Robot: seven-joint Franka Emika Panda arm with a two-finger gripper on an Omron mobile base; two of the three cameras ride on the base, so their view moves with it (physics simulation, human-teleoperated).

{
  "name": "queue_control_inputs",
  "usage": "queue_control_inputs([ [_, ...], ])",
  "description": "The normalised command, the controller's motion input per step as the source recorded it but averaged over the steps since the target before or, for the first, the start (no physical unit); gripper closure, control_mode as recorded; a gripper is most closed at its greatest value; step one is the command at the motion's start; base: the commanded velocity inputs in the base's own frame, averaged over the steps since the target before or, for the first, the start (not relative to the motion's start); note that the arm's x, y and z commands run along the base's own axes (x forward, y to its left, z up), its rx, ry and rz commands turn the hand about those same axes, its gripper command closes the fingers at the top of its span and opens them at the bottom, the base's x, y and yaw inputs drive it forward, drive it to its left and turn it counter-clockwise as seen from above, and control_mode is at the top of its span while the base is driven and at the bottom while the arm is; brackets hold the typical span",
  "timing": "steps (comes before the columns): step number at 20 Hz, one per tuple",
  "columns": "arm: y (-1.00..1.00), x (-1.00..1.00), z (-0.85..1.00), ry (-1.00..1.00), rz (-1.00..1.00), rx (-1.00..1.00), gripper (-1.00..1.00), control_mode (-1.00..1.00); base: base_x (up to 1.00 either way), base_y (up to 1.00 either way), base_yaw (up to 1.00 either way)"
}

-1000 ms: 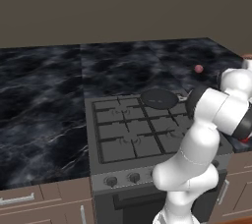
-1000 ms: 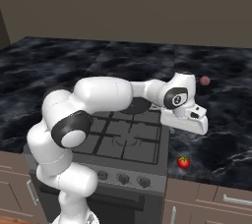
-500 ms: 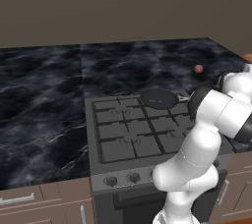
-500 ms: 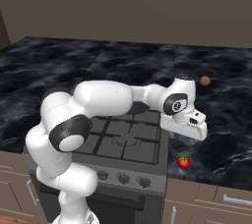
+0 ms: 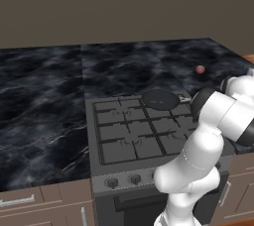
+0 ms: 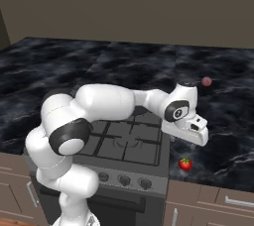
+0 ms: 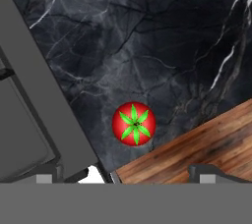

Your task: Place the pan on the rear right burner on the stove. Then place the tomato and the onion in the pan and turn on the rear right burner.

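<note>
The dark pan (image 5: 161, 99) sits on the rear right burner of the stove (image 5: 130, 136), its thin handle pointing right. On the counter to the stove's right, near the front edge, lies the bright red tomato (image 6: 185, 163) (image 7: 134, 124). The pinkish onion (image 5: 200, 69) (image 6: 206, 81) rests farther back on the same counter. My gripper (image 6: 194, 138) (image 7: 127, 175) hangs over the tomato, a little above it. It is open, its fingertips (image 7: 47, 176) wide apart with nothing between them.
The stove's right edge (image 7: 34, 100) runs just left of the tomato. The counter's front edge (image 7: 197, 144) lies close below it in the hand view. Round knobs (image 6: 124, 180) line the stove front. Black marble counter (image 5: 39, 101) spreads on both sides.
The hand has sunk and come slightly forward toward the tomato. Its jaws have stayed open. Pan, onion and tomato have not moved.
</note>
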Motion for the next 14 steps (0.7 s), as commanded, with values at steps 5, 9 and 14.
queue_control_inputs([
  [5, 0.00, 0.00, -0.21, -0.05, 0.00, 0.00, -1.00, -1.00, 0.00, 0.00, 0.00],
  [9, 0.00, -0.04, -0.21, -0.03, 0.00, 0.00, -1.00, -1.00, 0.00, 0.00, 0.00],
  [14, -0.02, -0.03, -0.21, -0.03, 0.00, 0.00, -1.00, -1.00, 0.00, 0.00, 0.00],
])
